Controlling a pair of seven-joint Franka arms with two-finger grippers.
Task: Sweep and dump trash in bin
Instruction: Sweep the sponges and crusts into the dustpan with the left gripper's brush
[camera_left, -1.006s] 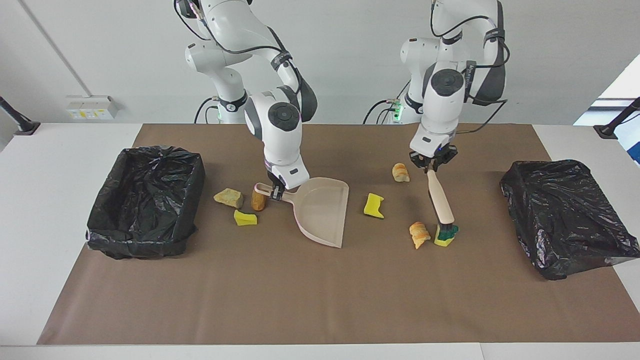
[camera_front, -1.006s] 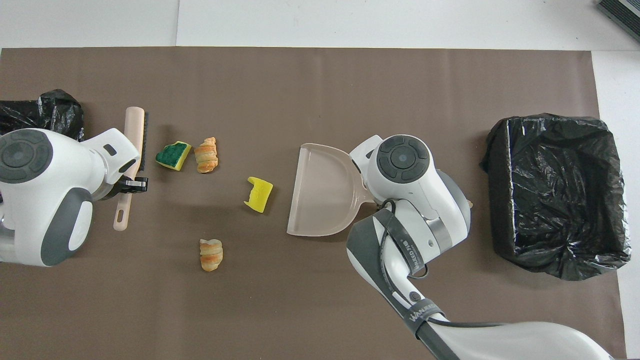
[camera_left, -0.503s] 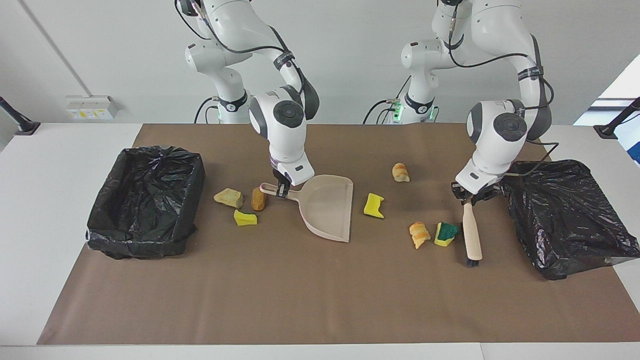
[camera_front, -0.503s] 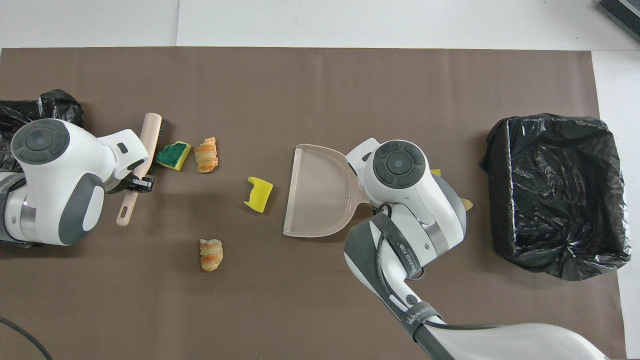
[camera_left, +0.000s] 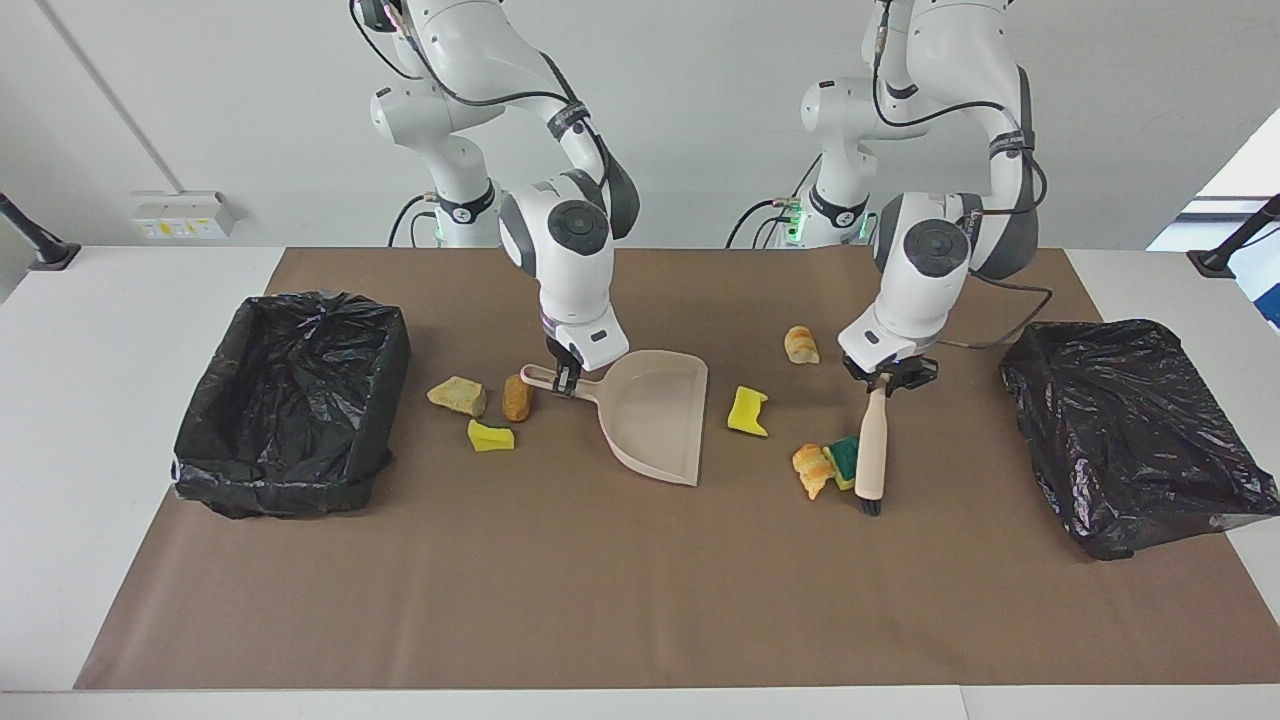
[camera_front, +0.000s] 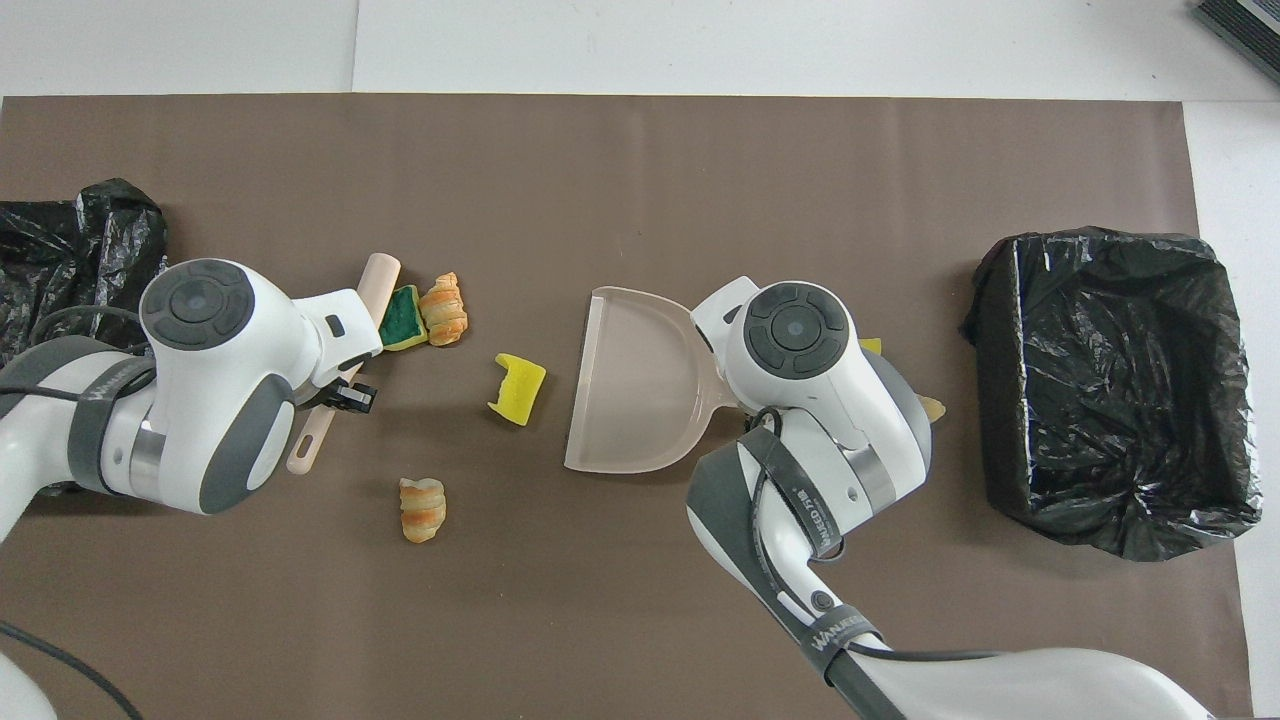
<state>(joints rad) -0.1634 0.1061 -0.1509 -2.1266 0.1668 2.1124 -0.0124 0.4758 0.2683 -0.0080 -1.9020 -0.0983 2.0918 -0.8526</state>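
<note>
My left gripper (camera_left: 888, 372) is shut on the beige-handled brush (camera_left: 871, 450), whose bristles rest on the mat against a green-and-yellow sponge (camera_left: 843, 457) and a bread lump (camera_left: 809, 470). My right gripper (camera_left: 565, 378) is shut on the handle of the pale pink dustpan (camera_left: 655, 420), which lies on the mat with its mouth toward those scraps. A yellow sponge (camera_left: 748, 411) lies between the pan and the brush. Another bread lump (camera_left: 800, 344) lies nearer to the robots. A tan lump (camera_left: 459, 394), an orange lump (camera_left: 517, 397) and a yellow sponge (camera_left: 490, 436) lie beside the pan's handle.
A black-lined bin (camera_left: 295, 400) stands at the right arm's end of the brown mat. A second black-lined bin (camera_left: 1130, 430) stands at the left arm's end. In the overhead view the right arm hides most of the scraps beside the pan's handle (camera_front: 715, 385).
My left gripper swung the brush toward the dustpan. It pushed the green sponge against the bread lump and slid both a little toward the pan. The dustpan barely moved.
</note>
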